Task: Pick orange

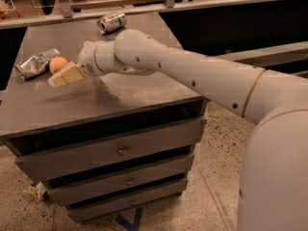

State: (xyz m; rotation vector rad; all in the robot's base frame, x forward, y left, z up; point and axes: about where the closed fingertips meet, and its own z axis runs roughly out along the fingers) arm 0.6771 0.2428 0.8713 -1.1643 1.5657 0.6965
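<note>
As you come in from the right edge of the tabletop (120, 97), you have wide bare surface under the arm (192, 76), so there is room to move on that side. The gripper (65, 75) hangs low over the left part of the top, just beside the orange (58, 64), on its near side. Whether it is released or clenched I cannot tell, and it holds nothing that I can see. The orange lies on the top near the left edge, touching or almost touching the crumpled foil bag (36, 64) on its left. I judge the risk to be this: a round fruit rolls easily, so if you push forward before you close around it, it may roll into the bag, or off toward the left edge and fall. The bag may also get caught in the grip together with it. Farther back the drink can (111, 22) lies on its side, well apart, near the far edge under the rail (144, 8); it should not disturb you.
</note>
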